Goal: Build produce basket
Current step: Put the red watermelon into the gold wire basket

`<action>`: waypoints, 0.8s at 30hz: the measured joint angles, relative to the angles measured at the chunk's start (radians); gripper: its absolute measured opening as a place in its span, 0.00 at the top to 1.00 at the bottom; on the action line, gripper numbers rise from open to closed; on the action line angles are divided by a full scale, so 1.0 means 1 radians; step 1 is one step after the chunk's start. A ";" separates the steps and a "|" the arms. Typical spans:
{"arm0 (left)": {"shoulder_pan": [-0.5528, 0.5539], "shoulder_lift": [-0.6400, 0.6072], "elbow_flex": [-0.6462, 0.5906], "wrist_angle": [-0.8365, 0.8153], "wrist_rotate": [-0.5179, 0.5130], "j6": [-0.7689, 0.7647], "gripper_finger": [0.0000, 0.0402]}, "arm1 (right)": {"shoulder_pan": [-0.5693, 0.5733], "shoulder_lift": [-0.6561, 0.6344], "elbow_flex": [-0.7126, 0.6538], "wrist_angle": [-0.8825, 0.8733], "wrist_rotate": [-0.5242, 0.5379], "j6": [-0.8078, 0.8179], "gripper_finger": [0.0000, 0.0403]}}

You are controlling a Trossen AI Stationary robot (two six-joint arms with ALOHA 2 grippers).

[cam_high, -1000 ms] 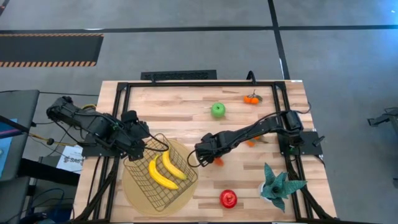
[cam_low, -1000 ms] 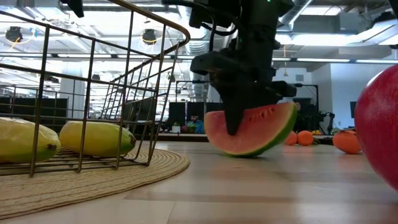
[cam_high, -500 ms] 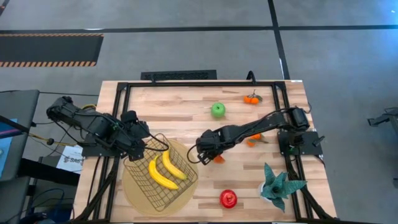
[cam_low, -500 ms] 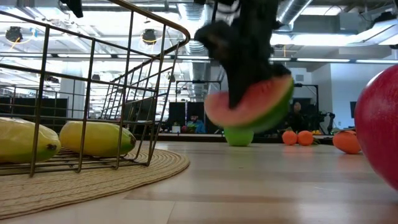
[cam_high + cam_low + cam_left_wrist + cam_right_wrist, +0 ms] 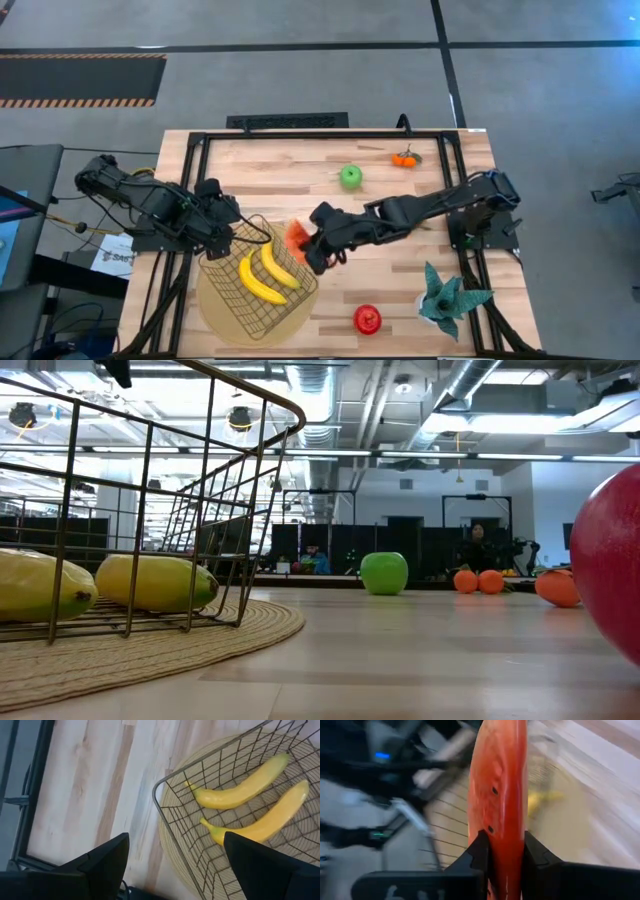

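The wire basket (image 5: pixel 262 283) sits on a round tan mat (image 5: pixel 214 308) at the near left and holds two yellow bananas (image 5: pixel 268 276). My right gripper (image 5: pixel 310 246) is shut on the red-orange wedge slice (image 5: pixel 297 237), just beside the basket's far right rim. My left gripper (image 5: pixel 175 870) is open, with its fingers on either side of the basket's far left corner (image 5: pixel 159 790). On the table lie a green apple (image 5: pixel 350 177), leafy oranges (image 5: pixel 404 158) and a red round fruit (image 5: pixel 367 319). My right gripper pinches the wedge slice across its two flat red faces (image 5: pixel 501 827) between its two fingers (image 5: pixel 481 852). The arm reaches in from the table's right side. The slice stands on edge in the hold and is lifted clear of the table.
A teal spiky plant (image 5: pixel 448 295) stands at the near right corner. In the low view the apple (image 5: pixel 384 572), oranges (image 5: pixel 478 581) and the big red fruit (image 5: pixel 612 560) lie right of the basket (image 5: pixel 150 500). A black frame (image 5: pixel 300 133) runs round the table's edges.
My right gripper has shut on the wedge slice, lifted it off the table and carried it toward the table's left edge, up to the basket's rim. The slice has risen out of the low view.
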 joint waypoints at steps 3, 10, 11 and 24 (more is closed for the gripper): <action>0.000 0.000 0.000 0.068 -0.036 0.006 0.23 | 0.014 0.000 0.000 0.057 0.003 -0.028 0.85; 0.000 -0.017 0.000 0.421 -0.072 0.105 0.23 | 0.018 0.002 -0.001 0.044 0.041 -0.037 0.85; 0.000 -0.018 0.000 0.482 -0.063 0.135 0.23 | 0.018 0.002 -0.001 0.043 0.048 -0.038 0.85; 0.058 -0.018 0.000 0.699 0.028 0.196 0.23 | 0.039 0.002 -0.001 0.048 0.075 -0.077 0.85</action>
